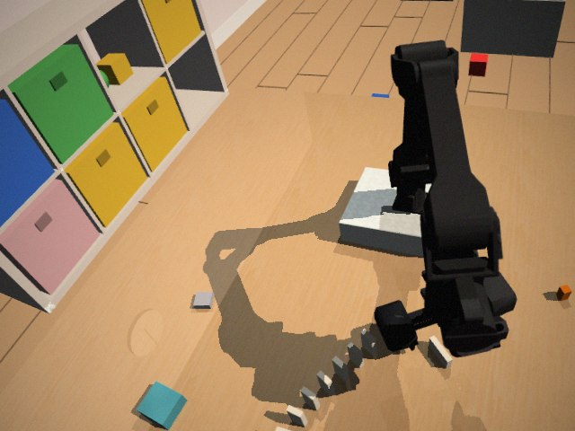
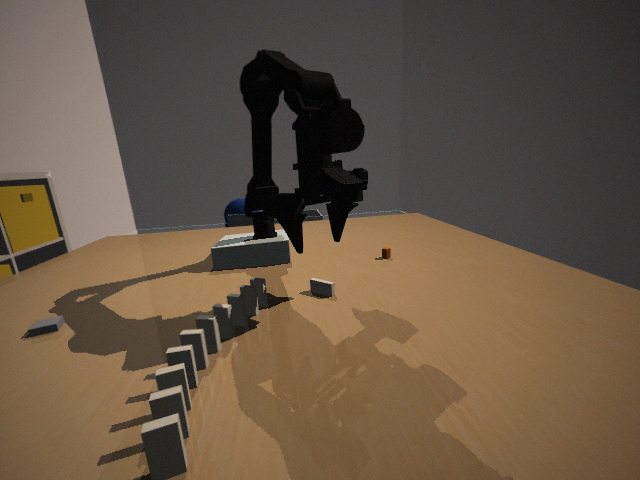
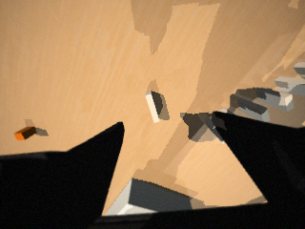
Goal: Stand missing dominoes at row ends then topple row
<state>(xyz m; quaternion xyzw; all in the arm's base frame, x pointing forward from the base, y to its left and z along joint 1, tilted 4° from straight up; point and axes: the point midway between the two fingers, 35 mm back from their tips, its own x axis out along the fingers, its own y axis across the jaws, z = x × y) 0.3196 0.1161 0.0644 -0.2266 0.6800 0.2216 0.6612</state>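
Several pale dominoes stand upright in a slightly curved row, with the near-end domino (image 2: 164, 446) large in the exterior view and the far-end domino (image 1: 367, 340) (image 2: 258, 292) beside the arm's shadow. The far part of the row is partly behind a finger in the wrist view. A loose domino (image 1: 439, 352) (image 2: 322, 287) (image 3: 152, 107) rests on its long narrow side, right of the row's far end and apart from it. My gripper (image 2: 318, 246) (image 3: 167, 120) is wide open and empty, above the table near the loose domino, which appears between the fingertips but farther off in the wrist view.
The arm's pale base block (image 1: 380, 236) (image 2: 250, 255) (image 3: 159, 197) stands behind the row. A small orange block (image 1: 564, 293) (image 2: 386, 253) (image 3: 25, 133) lies to the right. A flat grey block (image 1: 203, 300) (image 2: 46, 325) and a teal block (image 1: 161, 404) lie left of the row.
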